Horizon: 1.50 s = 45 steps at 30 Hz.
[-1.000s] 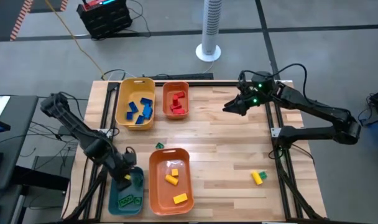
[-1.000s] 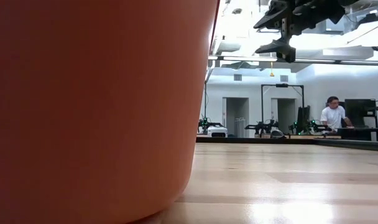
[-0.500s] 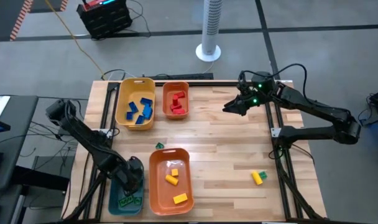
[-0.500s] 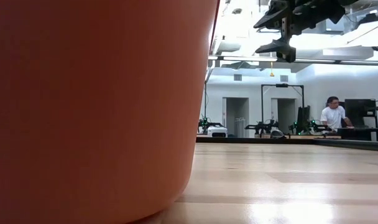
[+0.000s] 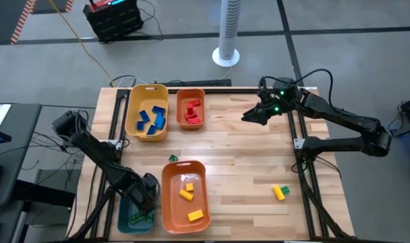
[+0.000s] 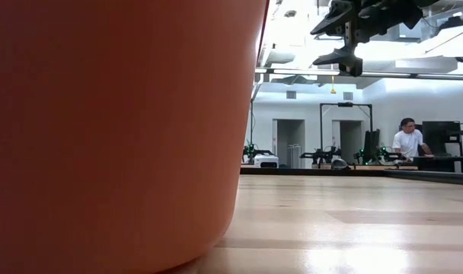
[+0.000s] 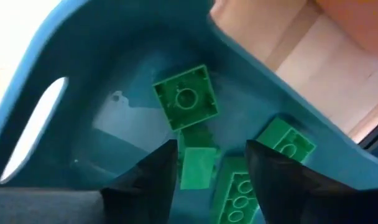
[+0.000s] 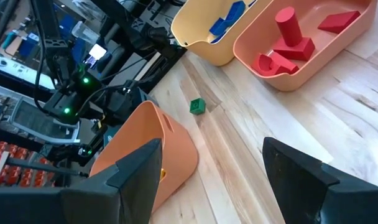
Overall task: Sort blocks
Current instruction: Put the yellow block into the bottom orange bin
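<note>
Down inside the teal plastic bin (image 5: 132, 217) at the bench's near-left corner, left gripper (image 7: 204, 163) spread above flat-lying small green plastic bricks (image 7: 186, 98) pointing assorted ways, apparently for dropping green there; farther right, near the far edge, right gripper (image 5: 246, 117) parted, empty, waiting.

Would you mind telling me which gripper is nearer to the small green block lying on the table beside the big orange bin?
Left. The left gripper is over the teal bin, close to the green block. The right gripper hangs far across the table.
</note>
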{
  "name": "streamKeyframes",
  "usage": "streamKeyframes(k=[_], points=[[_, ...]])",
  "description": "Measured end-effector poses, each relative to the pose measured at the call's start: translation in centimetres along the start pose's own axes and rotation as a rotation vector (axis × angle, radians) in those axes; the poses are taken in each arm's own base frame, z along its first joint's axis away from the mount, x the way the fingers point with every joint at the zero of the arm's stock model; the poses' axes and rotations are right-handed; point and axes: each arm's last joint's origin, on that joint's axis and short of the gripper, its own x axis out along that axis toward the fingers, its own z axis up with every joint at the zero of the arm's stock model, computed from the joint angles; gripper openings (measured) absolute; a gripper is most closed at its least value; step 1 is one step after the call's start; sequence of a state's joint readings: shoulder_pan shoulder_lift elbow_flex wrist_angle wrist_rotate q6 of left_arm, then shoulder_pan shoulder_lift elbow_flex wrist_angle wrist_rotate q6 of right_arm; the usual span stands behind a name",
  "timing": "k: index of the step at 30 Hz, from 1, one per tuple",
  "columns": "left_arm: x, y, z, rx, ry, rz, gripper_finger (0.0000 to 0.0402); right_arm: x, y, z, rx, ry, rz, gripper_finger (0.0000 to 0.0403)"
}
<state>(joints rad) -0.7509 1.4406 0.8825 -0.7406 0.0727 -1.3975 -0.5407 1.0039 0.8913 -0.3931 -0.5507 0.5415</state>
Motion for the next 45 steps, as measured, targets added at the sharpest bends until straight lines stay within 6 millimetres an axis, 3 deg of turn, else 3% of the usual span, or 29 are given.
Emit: streamKeyframes(k=[10, 19, 24, 30, 37, 41, 45], points=[[-1.0, -0.9, 0.1, -0.031, 0.038, -0.060, 0.0186, 0.0, 0.0, 0.0, -0.018, 0.007, 0.005, 0.0286], [-5.2, -2.9, 1.9, -0.058, 0.007, -0.099, 0.0188, 0.0, 0.0, 0.0, -0.072, 0.007, 0.007, 0.0286], [-7.7, -3.5, 3.7, -0.038, -0.029, -0.131, 0.0218, 0.0, 0.0, 0.0, -0.078, 0.007, 0.006, 0.0286], [-11.4, -2.3, 5.9, 0.060, -0.022, -0.027, 0.0257, 0.0, 0.1, -0.1, -0.105, 0.012, 0.009, 0.0286], [-16.0, 0.4, 9.2, 0.252, -0.123, 0.143, 0.0249, 0.4, 0.8, -0.6, -0.174, 0.034, 0.030, 0.0286], [-17.1, 2.0, 11.4, 0.380, -0.144, 0.180, 0.0246, 0.5, 0.8, -0.6, -0.179, 0.028, 0.014, 0.0286], [-16.6, 3.1, 13.9, 0.540, -0.084, 0.189, 0.0245, 0.5, 0.6, -0.6, -0.173, 0.017, -0.032, 0.0286]])
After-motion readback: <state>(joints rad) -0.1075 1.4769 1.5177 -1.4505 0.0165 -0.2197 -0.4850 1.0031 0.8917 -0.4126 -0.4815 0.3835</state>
